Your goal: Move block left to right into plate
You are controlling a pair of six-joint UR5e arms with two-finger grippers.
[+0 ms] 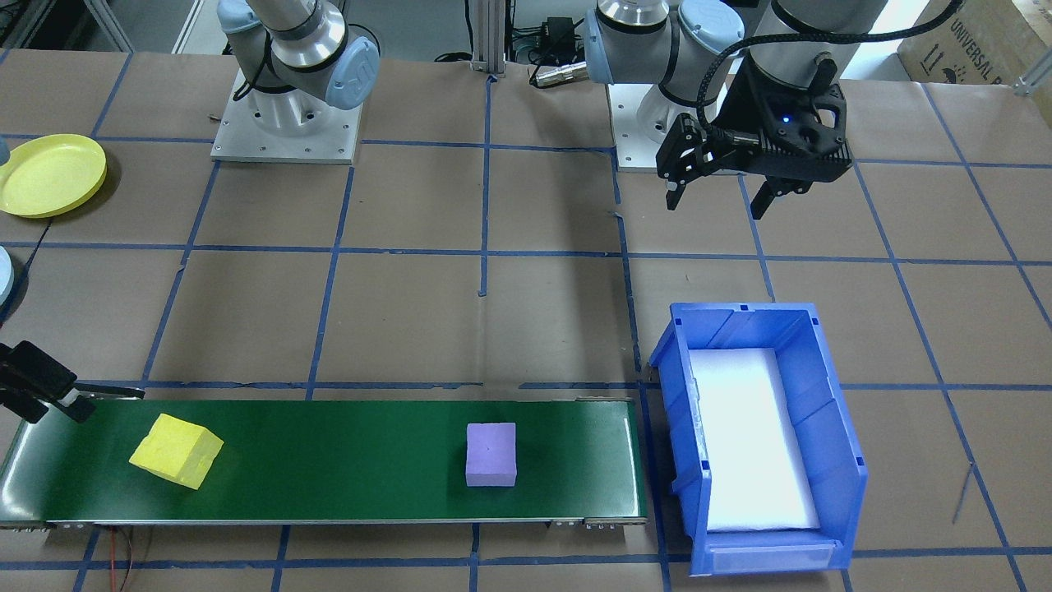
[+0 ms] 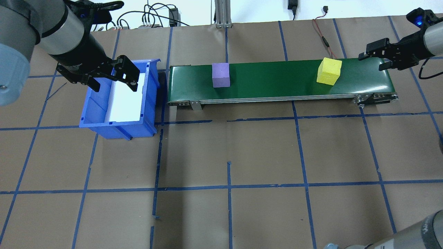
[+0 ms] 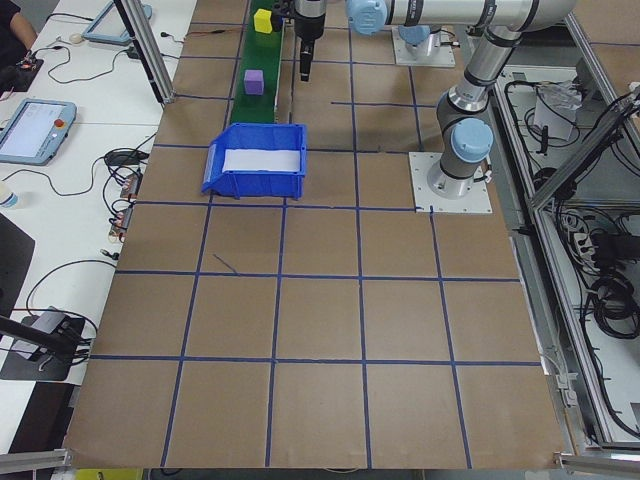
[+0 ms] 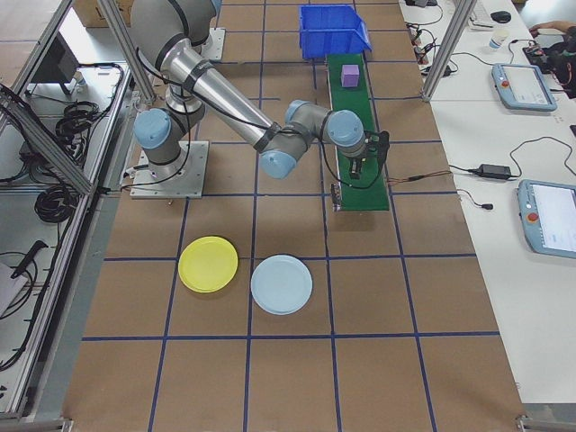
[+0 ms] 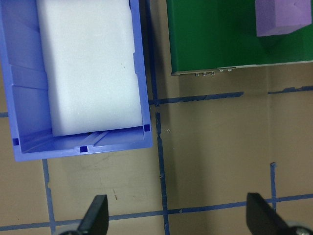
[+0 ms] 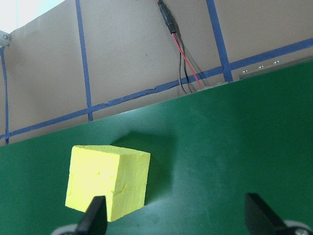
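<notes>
A box at the bench corner reads "UNIVERSAL". The yellow block lies on the green conveyor, the pale yellow plate well apart. The right gripper and left gripper both hang wide open, holding nothing

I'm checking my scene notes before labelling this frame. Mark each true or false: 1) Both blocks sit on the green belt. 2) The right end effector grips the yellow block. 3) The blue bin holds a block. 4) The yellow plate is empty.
1) True: the yellow block and purple block rest on the green belt.
2) False: the right end effector is open beside the yellow block, not touching it.
3) False: the blue bin holds only a white liner.
4) True: the yellow plate has nothing in it.
</notes>
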